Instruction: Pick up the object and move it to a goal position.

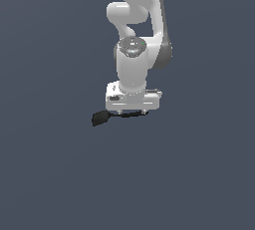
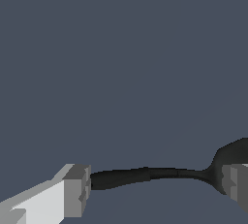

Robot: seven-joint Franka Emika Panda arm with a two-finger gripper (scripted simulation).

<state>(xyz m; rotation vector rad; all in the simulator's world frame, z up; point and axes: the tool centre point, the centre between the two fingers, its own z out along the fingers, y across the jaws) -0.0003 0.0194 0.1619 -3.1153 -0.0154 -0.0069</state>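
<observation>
One arm hangs over a plain, uniform dark grey surface, its gripper [image 1: 130,110] spread wide around the black spoon [image 1: 112,116], whose scoop points toward the exterior view's left.

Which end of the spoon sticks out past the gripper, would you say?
The wide scoop, on the exterior view's left; the thin handle lies under the gripper.

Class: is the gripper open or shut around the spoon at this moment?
Open. In the wrist view the gripper has its fingers spread wide, the spoon lying lengthwise between them.
</observation>
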